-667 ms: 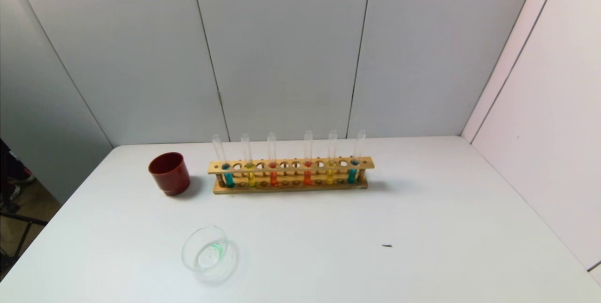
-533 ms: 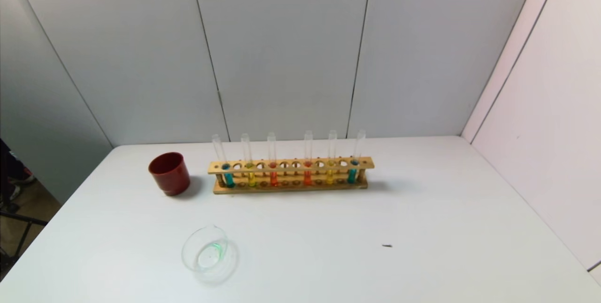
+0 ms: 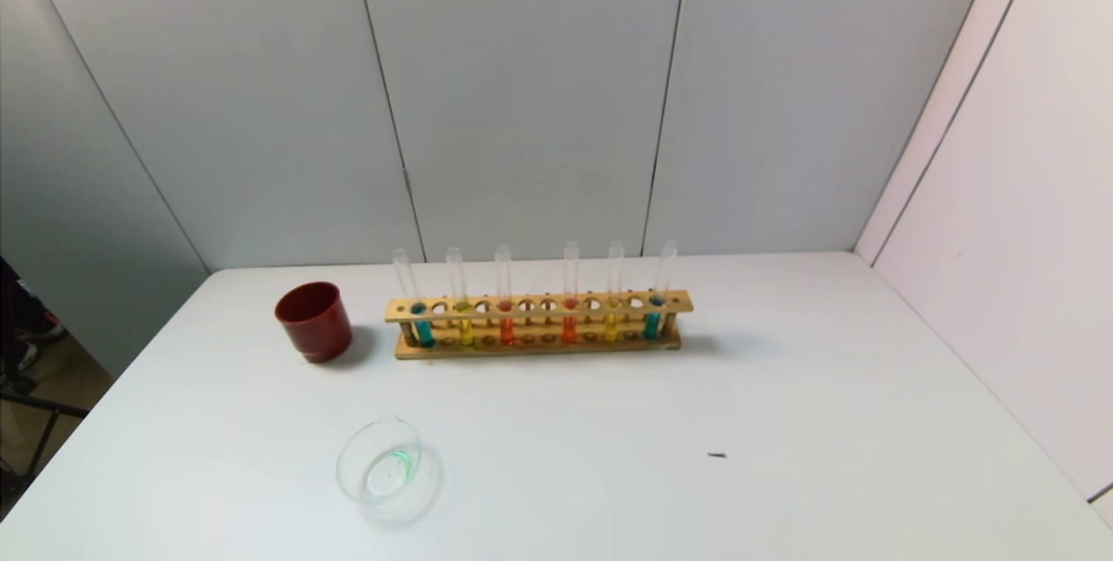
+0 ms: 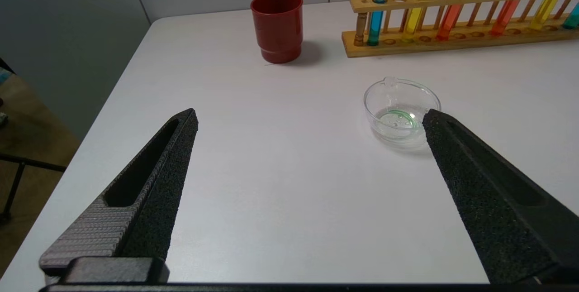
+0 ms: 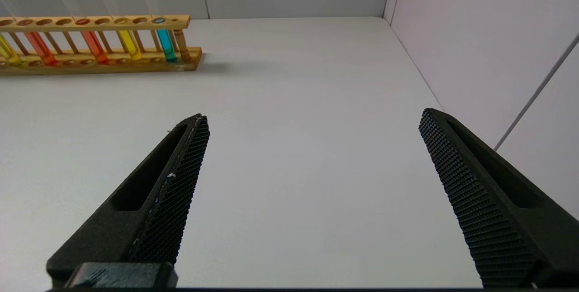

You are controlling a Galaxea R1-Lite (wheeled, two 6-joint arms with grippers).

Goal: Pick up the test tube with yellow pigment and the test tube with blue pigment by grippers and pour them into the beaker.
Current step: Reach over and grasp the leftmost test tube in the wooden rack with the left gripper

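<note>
While both sit spread — left gripper (image 4: 307,115) near beaker (image 4: 401,111) | right gripper (image 5: 314,117) over bare table (image 5: 294,102) by its wall-side edge.

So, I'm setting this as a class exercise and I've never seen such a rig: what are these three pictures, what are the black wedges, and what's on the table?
It is a two-armed robot. One picture looks down from its head; the other two come from cameras on its wrists. The black wedges are the fingers of each claw: the left gripper and the right gripper, both open and holding nothing, above the white table.

On the table stand a long wooden rack holding six thin glass tubes of coloured liquid, a dark red cup to the rack's left, and a low clear glass beaker nearer the robot. The tube with blue liquid and the yellow-green one sit at the rack's left end.
</note>
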